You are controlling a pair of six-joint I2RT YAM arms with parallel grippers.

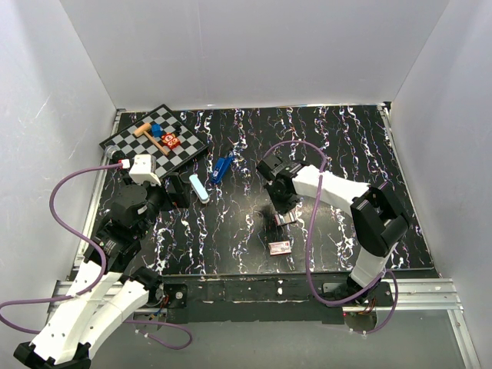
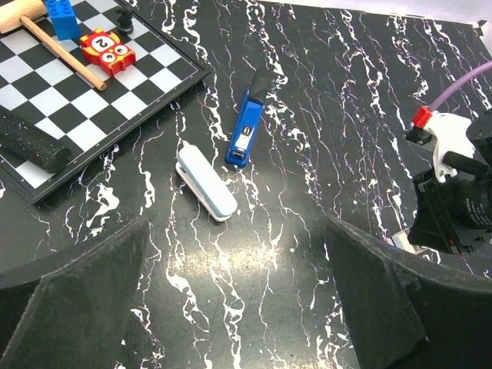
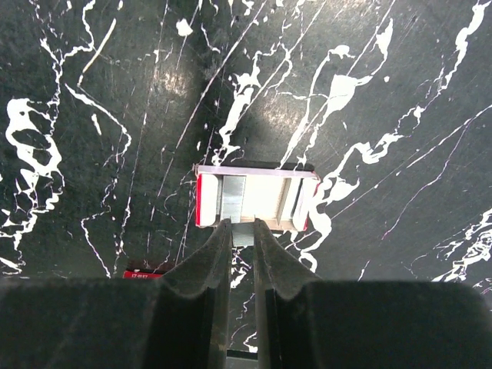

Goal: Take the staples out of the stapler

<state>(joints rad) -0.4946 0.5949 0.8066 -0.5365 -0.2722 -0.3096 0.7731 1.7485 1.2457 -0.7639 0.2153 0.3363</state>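
Stapler (image 2: 244, 127) lies flat on the marbled black table (image 1: 346, 154), towards the back and left of centre, just off the chessboard's (image 2: 115, 131) near-right corner, black end pointing away from the arms. Neither arm touches it. Just beside it, on the near-left, lies a pale-blue-and-white piece (image 2: 206, 184), angled and not quite touching.

Staples (image 3: 243, 238): a short silvery strip, nipped btwn the fingertips of the right gripper (image 3: 242, 224). The fingers are drawn nearly together w/ only that strip in the gap. It's held at the near edge of a small red-sided tray (image 3: 204, 201) w/ a white floor and more silvery strips inside. All this is well right of the stapler, mid-table. A pink-and-white packet (image 1: 280, 247) lies nearer the arms' bases.

The left gripper (image 2: 237, 231) hangs over the table to the left of the stapler, fingers spread wide, nothing btwn them.

On the board: wooden mallet (image 2: 65, 50), blue brick (image 2: 61, 17), red "2" tile (image 2: 108, 50), black cylinder (image 2: 31, 142).
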